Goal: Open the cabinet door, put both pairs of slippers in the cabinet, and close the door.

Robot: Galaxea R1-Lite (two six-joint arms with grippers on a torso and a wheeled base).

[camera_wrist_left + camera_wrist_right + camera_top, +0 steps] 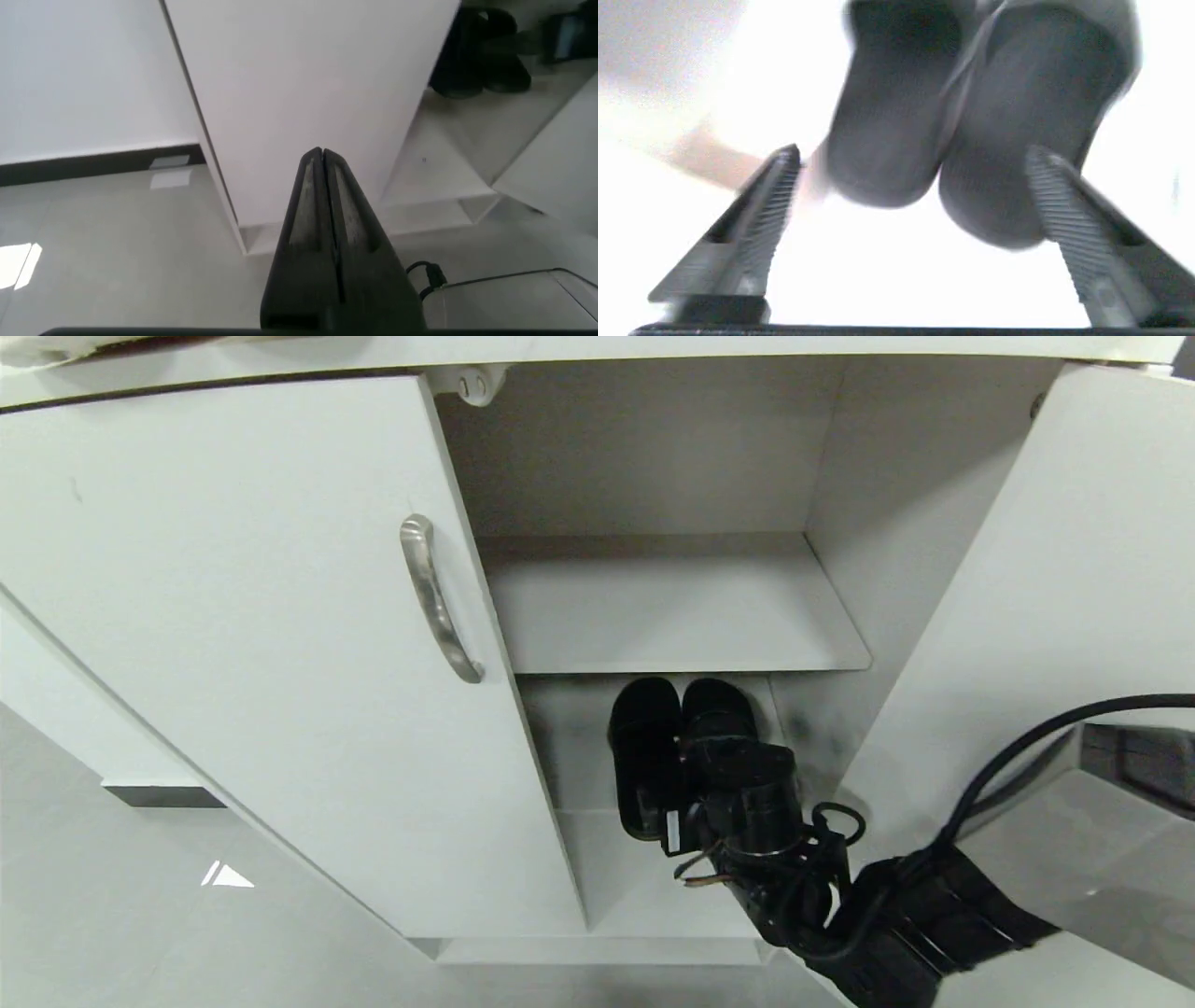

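Observation:
A pair of black slippers (653, 747) lies side by side on the cabinet's lower shelf (644, 887), under the upper shelf (672, 607). My right gripper (714, 751) sits low inside the opening, right at the slippers' near ends. In the right wrist view it is open (915, 159), with the slippers (971, 121) just beyond its spread ribbed fingers (775, 205), not clamped. My left gripper (322, 154) is shut on nothing and hangs above the floor before the closed left door (308, 84); the slippers (481, 56) lie farther off.
The right door (1055, 616) stands swung open beside my right arm. The left door (233, 663) is shut, with a curved metal handle (434, 597). The upper shelf is bare. Grey floor (140, 933) spreads on the left.

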